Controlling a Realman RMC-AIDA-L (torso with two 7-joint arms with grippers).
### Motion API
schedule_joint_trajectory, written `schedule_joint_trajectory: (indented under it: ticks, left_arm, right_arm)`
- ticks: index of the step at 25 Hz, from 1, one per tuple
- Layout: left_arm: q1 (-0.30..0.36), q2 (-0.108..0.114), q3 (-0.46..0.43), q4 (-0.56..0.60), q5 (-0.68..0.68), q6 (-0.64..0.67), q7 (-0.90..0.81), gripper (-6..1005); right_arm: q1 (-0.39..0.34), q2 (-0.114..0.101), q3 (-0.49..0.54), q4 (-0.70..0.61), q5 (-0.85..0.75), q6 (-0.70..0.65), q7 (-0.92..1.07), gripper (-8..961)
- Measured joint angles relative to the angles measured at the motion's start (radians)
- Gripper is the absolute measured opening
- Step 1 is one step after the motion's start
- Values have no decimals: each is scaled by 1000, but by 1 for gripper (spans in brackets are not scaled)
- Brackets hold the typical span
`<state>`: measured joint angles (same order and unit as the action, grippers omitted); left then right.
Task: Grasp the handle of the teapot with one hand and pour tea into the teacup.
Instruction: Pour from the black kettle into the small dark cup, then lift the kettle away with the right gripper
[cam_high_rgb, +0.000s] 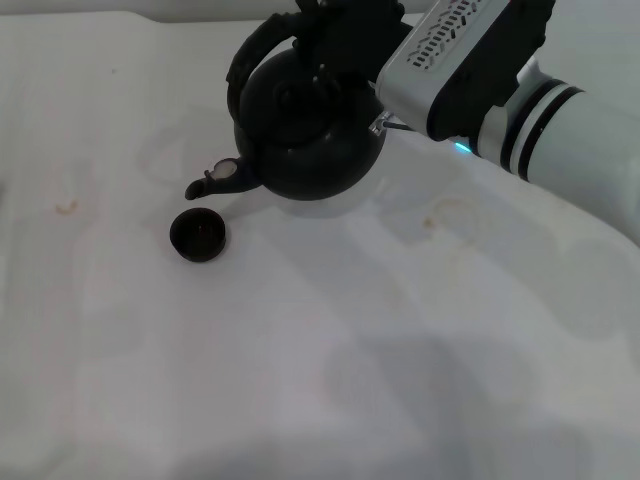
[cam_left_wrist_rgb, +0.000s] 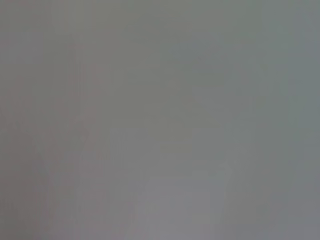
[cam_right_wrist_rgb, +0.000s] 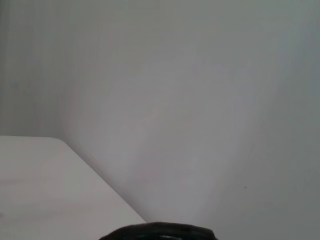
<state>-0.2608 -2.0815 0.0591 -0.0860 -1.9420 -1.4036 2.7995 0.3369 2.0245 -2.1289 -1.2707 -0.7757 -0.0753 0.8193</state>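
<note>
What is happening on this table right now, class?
The robot's right hand is at the thick black arched handle of the large round black teapot, which is tipped with its silvery-capped spout pointing down toward the tiny dark round teacup. The spout sits just above and behind the cup on the white table. No stream of tea is visible. The left arm is out of sight.
</note>
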Motion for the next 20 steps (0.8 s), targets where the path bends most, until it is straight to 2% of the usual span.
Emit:
schedule_joint_trajectory:
  ticks: [11, 20]
  left_arm:
    - [-1, 0, -3, -5, -1, 1, 0, 864]
    - [-2, 2, -6, -6, -7, 2, 0, 864]
  right_arm:
    - [38, 0, -43, -7, -52, 69, -3, 145]
    - [42, 0, -53, -13, -93, 89, -17, 138]
